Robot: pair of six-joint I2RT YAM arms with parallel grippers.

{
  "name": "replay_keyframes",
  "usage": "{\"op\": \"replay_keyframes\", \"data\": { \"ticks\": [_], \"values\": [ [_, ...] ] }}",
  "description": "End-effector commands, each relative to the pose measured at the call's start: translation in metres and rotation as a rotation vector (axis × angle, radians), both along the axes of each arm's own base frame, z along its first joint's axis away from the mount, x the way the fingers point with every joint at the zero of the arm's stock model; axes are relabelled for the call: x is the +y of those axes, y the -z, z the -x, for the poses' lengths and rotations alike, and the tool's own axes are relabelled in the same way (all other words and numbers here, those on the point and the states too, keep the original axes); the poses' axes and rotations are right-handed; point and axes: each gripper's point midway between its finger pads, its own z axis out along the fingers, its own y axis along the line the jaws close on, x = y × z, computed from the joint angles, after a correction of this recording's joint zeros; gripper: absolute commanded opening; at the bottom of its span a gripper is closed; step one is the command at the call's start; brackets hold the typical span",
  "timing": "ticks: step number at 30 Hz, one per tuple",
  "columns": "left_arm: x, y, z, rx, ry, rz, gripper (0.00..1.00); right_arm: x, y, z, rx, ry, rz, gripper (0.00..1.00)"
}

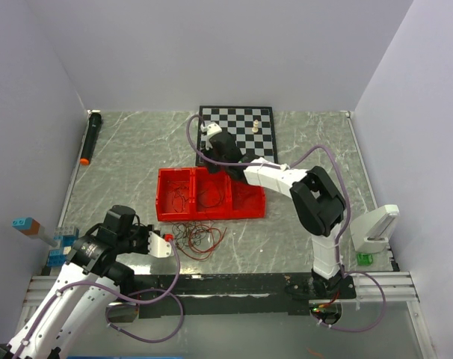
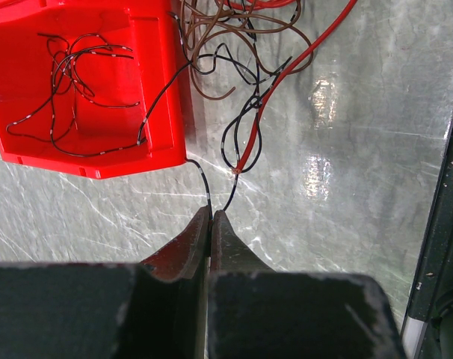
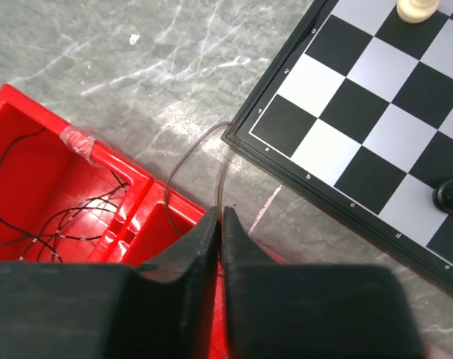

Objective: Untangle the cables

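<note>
The cables (image 1: 200,238) lie as a loose tangle of thin red, brown and black wires on the table in front of the red tray (image 1: 245,206). In the left wrist view the tangle (image 2: 249,52) lies ahead. My left gripper (image 1: 169,241) is at the tangle's left edge, shut (image 2: 211,215) on a thin black wire (image 2: 204,183) that runs over the tray wall (image 2: 183,112) to black wires in the tray (image 2: 77,82). My right gripper (image 1: 211,165) is over the tray's far edge, shut (image 3: 220,213) on a thin brown wire (image 3: 183,161) looping toward the chessboard.
A chessboard (image 1: 238,120) with a white piece (image 1: 256,126) lies behind the tray; its corner (image 3: 241,134) is near my right fingers. A black marker (image 1: 90,137) lies far left, blue blocks (image 1: 58,247) near left, and a white holder (image 1: 376,228) at the right.
</note>
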Motion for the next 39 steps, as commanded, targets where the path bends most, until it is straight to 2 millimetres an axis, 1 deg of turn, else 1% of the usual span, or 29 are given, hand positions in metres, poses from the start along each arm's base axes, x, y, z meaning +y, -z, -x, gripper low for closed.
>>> {"op": "replay_keyframes", "data": {
  "ticks": [1,3,7,11,13,15,17,22,24,26,28,31,32,33,35,39],
  "values": [
    [-0.002,-0.017,0.000,-0.094,0.002,0.059,0.04,0.008,-0.051,0.006,-0.089,-0.001,-0.104,0.03],
    [-0.003,-0.017,0.000,-0.094,0.005,0.061,0.05,0.011,-0.058,0.013,-0.086,0.006,-0.129,0.00],
    [-0.003,-0.018,0.000,-0.094,0.003,0.064,0.05,0.015,-0.068,0.028,-0.057,0.029,-0.207,0.00],
    [-0.002,-0.017,0.001,-0.094,0.002,0.062,0.05,0.026,-0.062,0.046,-0.002,0.018,-0.265,0.00],
    [-0.002,-0.018,0.002,-0.095,0.002,0.065,0.05,0.031,-0.053,0.054,0.037,0.029,-0.280,0.00],
    [-0.002,-0.018,0.001,-0.096,-0.001,0.069,0.05,0.032,-0.042,0.055,0.071,0.050,-0.290,0.00],
    [-0.002,-0.018,0.002,-0.096,0.001,0.069,0.05,0.028,-0.030,0.054,0.093,0.101,-0.276,0.00],
    [-0.001,-0.016,0.004,-0.090,-0.001,0.067,0.05,0.021,-0.011,0.053,0.125,0.176,-0.259,0.00],
    [-0.002,-0.016,0.004,-0.091,0.000,0.069,0.05,0.014,-0.001,0.051,0.143,0.217,-0.223,0.00],
    [-0.002,-0.018,0.002,-0.097,-0.001,0.072,0.05,0.005,0.003,0.050,0.146,0.269,-0.192,0.00],
    [-0.002,-0.017,0.002,-0.095,0.000,0.071,0.05,-0.003,0.004,0.049,0.135,0.299,-0.167,0.00],
    [-0.003,-0.017,0.002,-0.097,0.006,0.073,0.05,-0.008,0.005,0.052,0.120,0.316,-0.134,0.00],
    [-0.003,-0.016,0.002,-0.095,0.007,0.074,0.05,-0.008,0.006,0.052,0.121,0.317,-0.133,0.00],
    [-0.003,-0.016,0.002,-0.096,0.006,0.075,0.05,-0.009,0.011,0.057,0.141,0.313,-0.112,0.00],
    [-0.004,-0.017,0.002,-0.096,0.006,0.077,0.05,-0.007,0.018,0.060,0.162,0.310,-0.096,0.00],
    [-0.003,-0.017,0.003,-0.093,0.006,0.074,0.05,0.007,0.032,0.060,0.200,0.284,-0.066,0.00]
  ]
}}
